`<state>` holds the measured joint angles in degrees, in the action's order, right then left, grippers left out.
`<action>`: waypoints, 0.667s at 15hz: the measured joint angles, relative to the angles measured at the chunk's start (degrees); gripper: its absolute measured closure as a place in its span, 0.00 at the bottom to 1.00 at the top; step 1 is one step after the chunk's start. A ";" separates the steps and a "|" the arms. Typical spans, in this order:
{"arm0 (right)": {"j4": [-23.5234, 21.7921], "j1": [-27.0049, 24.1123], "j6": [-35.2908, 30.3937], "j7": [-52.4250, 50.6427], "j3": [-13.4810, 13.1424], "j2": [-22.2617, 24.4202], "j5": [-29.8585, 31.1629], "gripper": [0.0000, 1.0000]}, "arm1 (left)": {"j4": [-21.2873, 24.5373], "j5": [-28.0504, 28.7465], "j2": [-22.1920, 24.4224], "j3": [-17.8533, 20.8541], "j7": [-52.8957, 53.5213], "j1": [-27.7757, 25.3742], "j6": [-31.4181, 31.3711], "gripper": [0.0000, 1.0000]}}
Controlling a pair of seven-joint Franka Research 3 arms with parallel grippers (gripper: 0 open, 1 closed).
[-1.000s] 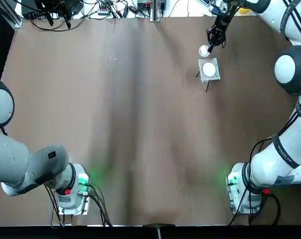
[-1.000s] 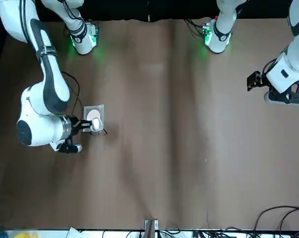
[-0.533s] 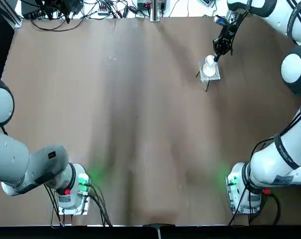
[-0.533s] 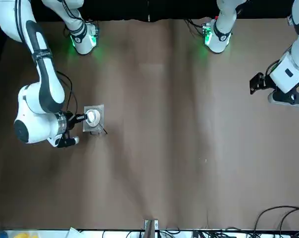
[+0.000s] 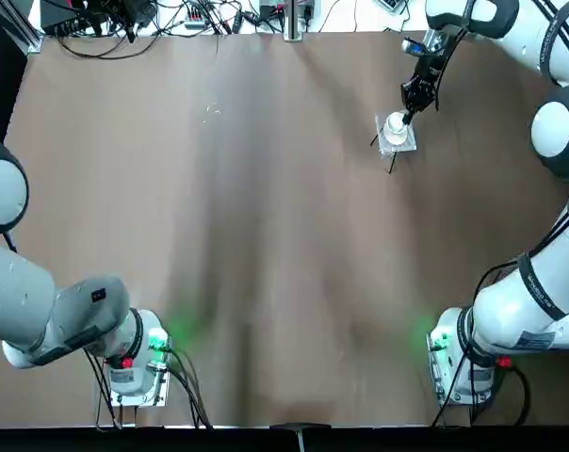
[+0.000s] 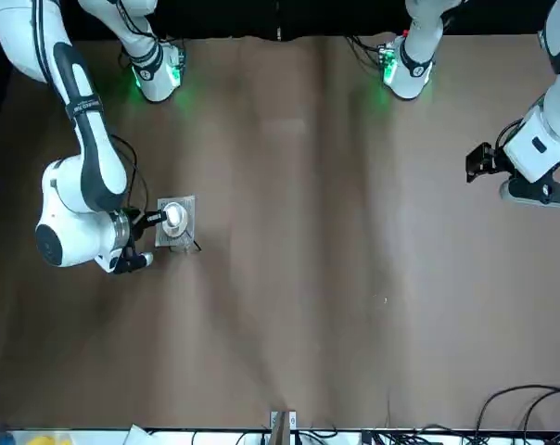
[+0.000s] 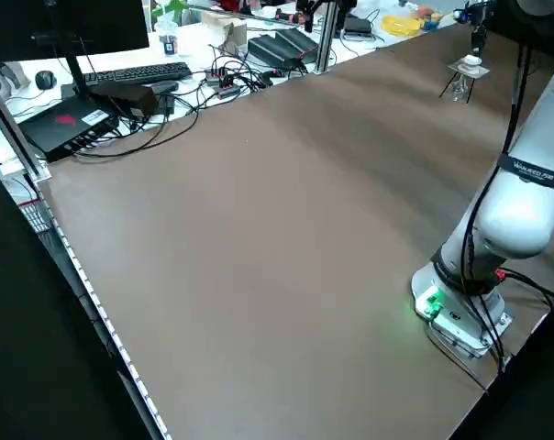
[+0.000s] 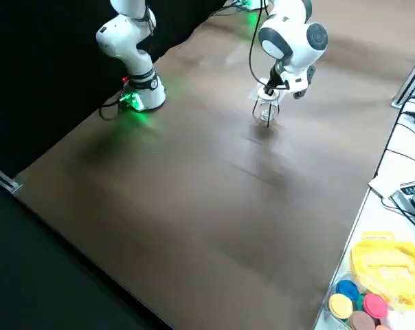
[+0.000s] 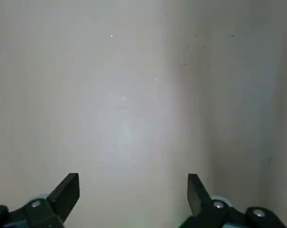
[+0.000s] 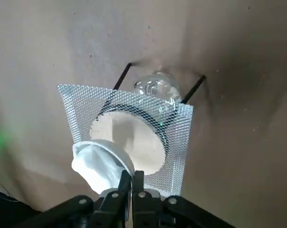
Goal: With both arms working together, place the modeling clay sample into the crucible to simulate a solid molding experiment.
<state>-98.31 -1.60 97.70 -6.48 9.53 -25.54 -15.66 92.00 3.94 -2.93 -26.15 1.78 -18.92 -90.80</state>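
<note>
Notice your right hand (image 10: 130, 183) pinches the crucible (image 10: 100, 164) rim shut over the mesh stand (image 10: 176, 124), at the counter's (image 5: 266, 235) one o'clock, seemingly to seat it, while the left hand (image 9: 133, 192) waits empty, wide open.

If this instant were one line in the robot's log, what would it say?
right gripper: shut on crucible, over wire mesh pad | left gripper: open, idle over bare table | clay sample: not visible

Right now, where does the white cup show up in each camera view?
Top: cup in the upper part, right of centre.
Front: left of centre.
Left side: top right corner.
Right side: upper middle, mostly hidden.
Left wrist: not in it.
Right wrist: lower left.
Shared landmark: the mesh stand under it.
</note>
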 joint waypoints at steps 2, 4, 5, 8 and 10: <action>0.00 0.00 0.32 0.00 0.00 0.00 0.00 0.96 | -0.18 -0.18 -0.01 9.30 0.17 8.57 0.02 0.00; -0.09 -0.01 0.34 0.00 -0.01 0.00 0.00 0.96 | -0.24 -0.38 0.40 18.85 0.25 18.14 0.70 0.00; -0.15 -0.01 0.39 -0.01 -0.01 0.00 0.00 0.96 | 0.06 -0.38 0.75 19.12 0.25 18.45 0.78 0.00; -0.36 -0.02 0.47 -0.01 -0.05 -0.02 0.01 0.96 | 0.57 -0.38 1.54 19.27 0.28 18.42 0.76 0.00; -0.50 -0.02 0.47 -0.02 -0.05 -0.20 0.04 0.96 | 0.58 -0.65 1.65 19.28 0.33 18.41 0.74 0.00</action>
<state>-98.81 -1.62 98.17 -6.50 9.48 -25.73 -15.63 92.58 3.29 -1.28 -6.87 2.12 -0.51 -90.06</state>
